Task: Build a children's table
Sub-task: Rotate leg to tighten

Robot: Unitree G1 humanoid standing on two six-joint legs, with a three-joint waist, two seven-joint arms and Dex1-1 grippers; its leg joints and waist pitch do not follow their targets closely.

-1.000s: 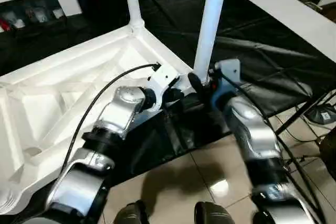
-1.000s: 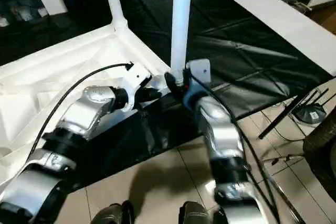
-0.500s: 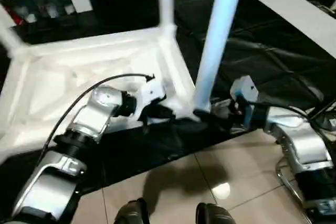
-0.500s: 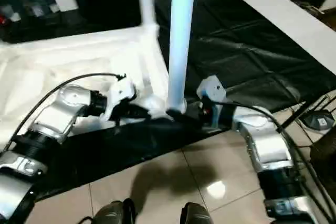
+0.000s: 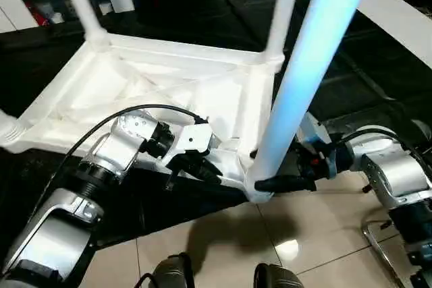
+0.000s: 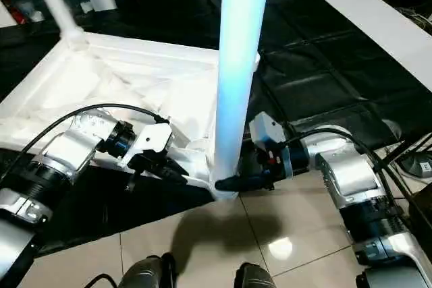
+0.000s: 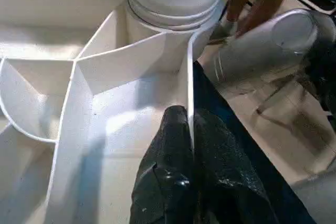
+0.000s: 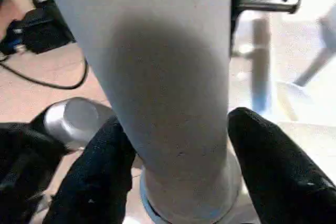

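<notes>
An upturned children's table [image 5: 169, 92] of white plastic lies on the black-covered work surface [image 6: 324, 85], ribbed underside showing, legs rising from its round corner sockets. The nearest leg [image 5: 304, 79], a long smooth cylinder with a flared foot, stands upright in the near corner socket [image 6: 223, 183], its long axis running straight up between the right gripper's two black fingers.

The right gripper [image 8: 178, 166] is level at the base of that leg, one finger on each side of the shaft just above the flare; the fingers [image 8: 268, 166] stand about as wide as the leg and seem to touch it, though whether they truly clamp it cannot be told. This arm looks the better placed for any pressing or twisting of the leg into its socket, a move that would depend on the shaft staying centred and vertical between the pads.

The left gripper [image 7: 190, 129] is pinched shut on the thin upright rim [image 7: 190, 77] of the tabletop, one finger inside the rim, one outside, with the corner socket and the leg's ringed foot straight ahead of the fingertips. It appears to be steadying the top.

Matte, textured rubber covers the fingers; the plastic is glossy and hard.
</notes>
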